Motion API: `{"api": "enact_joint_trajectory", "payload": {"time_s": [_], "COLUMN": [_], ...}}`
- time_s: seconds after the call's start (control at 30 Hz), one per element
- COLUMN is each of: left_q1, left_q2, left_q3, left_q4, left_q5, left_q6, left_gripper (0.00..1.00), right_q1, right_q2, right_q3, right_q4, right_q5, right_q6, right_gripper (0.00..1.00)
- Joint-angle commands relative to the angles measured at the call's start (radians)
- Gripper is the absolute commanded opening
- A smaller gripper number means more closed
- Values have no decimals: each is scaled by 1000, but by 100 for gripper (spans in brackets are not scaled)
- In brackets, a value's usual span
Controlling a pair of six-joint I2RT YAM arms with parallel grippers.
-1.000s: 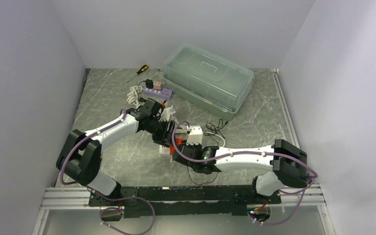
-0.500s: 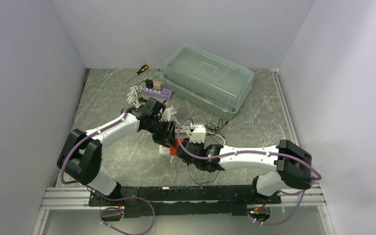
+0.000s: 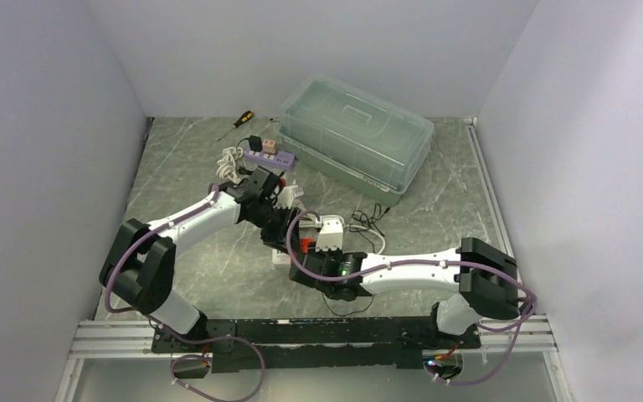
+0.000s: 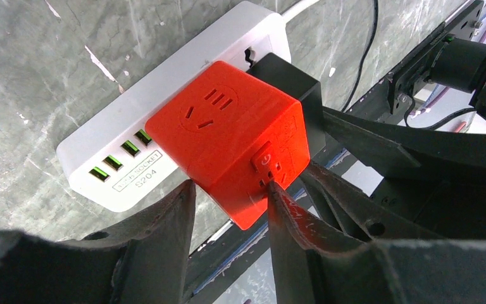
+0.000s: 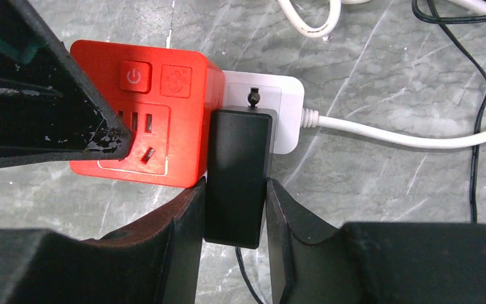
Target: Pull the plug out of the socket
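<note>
the right gripper (image 5: 234, 190) is closed on the black plug (image 5: 239, 164), fingers touching both its sides. just behind, the left gripper (image 4: 229, 187) pinches the red cube (image 4: 228, 126). the plug is not yet out of the white strip (image 4: 164, 82), so the pull itself remains.

The cube adapter (image 4: 228, 142) is red, the plug (image 5: 238, 174) black, the power strip (image 4: 114, 136) white

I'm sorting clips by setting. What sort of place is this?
Probably a robotics lab test cell: plain white walls box in a marble-look table, arms are bolted to a rail, and a screwdriver lies nearby.
</note>
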Motion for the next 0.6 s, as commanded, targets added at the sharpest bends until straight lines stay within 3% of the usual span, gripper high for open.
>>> {"api": "enact_joint_trajectory", "payload": {"time_s": [0.0,0.3,0.57], "left_q1": [-15,-21,-24], "left_q2": [50,58,53], "left_q3": [-12,-7,-1], "left_q4": [-14,-23,-26], "left_q5": [-119,-146,-183], "left_q6": [51,57,59], "left_gripper": [48,47,46], "right_q1": [31,20,-49], "right_q2": [34,-31,-139], "right_q3": [70,16,-115], "right_q4": [-70,-33,100], "right_q5": [61,57,-27], "right_q6": [29,37,27], "right_gripper": [0,0,0]}}
